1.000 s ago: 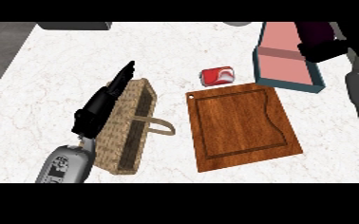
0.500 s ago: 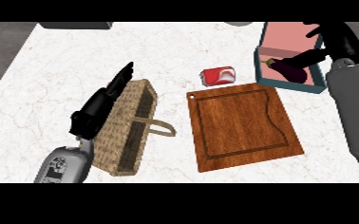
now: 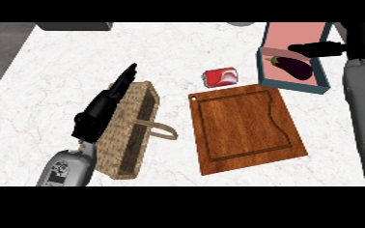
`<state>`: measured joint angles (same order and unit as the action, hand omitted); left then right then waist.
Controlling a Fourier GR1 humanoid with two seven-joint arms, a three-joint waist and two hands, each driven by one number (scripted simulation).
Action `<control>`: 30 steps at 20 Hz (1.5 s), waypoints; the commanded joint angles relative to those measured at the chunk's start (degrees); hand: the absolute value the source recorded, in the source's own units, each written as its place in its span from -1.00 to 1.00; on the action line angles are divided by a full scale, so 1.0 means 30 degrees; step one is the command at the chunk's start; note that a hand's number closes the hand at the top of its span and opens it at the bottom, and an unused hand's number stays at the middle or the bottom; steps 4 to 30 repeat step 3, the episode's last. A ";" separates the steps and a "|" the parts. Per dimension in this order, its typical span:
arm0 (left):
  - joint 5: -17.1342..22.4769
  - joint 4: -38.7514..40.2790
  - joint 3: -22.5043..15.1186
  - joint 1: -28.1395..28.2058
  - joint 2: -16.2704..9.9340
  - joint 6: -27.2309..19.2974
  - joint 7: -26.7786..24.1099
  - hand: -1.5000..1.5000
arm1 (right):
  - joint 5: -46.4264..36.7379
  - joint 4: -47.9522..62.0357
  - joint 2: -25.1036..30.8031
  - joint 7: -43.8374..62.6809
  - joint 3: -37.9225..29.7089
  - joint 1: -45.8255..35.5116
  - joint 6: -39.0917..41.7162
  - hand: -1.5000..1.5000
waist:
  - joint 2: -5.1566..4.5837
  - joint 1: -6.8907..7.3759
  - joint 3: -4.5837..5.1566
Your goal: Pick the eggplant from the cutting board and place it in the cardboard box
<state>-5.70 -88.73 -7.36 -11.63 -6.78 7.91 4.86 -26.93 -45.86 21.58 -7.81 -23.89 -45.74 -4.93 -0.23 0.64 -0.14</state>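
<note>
The eggplant [image 3: 294,67] lies in the box [image 3: 322,86] at two o'clock, the right hand [image 3: 318,49] above it, fingers straight. A can [image 3: 221,76] sits beside the board [image 3: 246,126]. The left hand [image 3: 105,105], fingers straight, overlaps a basket [image 3: 130,126] at eight o'clock.

- From my seat the light was bright and even across the white marbled tabletop [image 3: 64,77], with no glare or hot spots that I could find.
- Shadows were faint: I saw only a soft dark edge beside the wicker basket [image 3: 132,125] and along the cutting board [image 3: 246,125].
- The basket's inside was dim, the darkest hollow in view.
- The box [image 3: 294,53] showed its pink floor evenly lit, with the eggplant [image 3: 294,67] dark against it.
- The black left hand [image 3: 107,106] showed almost no shading.
- Straight edges showed no bending toward the borders.
</note>
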 commanded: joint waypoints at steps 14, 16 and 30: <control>-0.0161 0.1100 0.0197 -0.0156 0.0113 -0.0019 -0.0740 0.00 | 0.3936 0.1292 0.1417 -0.1572 -0.3473 -0.0745 0.1245 -1.00 | -0.0051 -0.0073 0.0028; -0.0161 0.1100 0.0197 -0.0156 0.0113 -0.0019 -0.0740 0.00 | 0.3936 0.1292 0.1417 -0.1572 -0.3473 -0.0745 0.1245 -1.00 | -0.0051 -0.0073 0.0028; -0.0161 0.1100 0.0197 -0.0156 0.0113 -0.0019 -0.0740 0.00 | 0.3936 0.1292 0.1417 -0.1572 -0.3473 -0.0745 0.1245 -1.00 | -0.0051 -0.0073 0.0028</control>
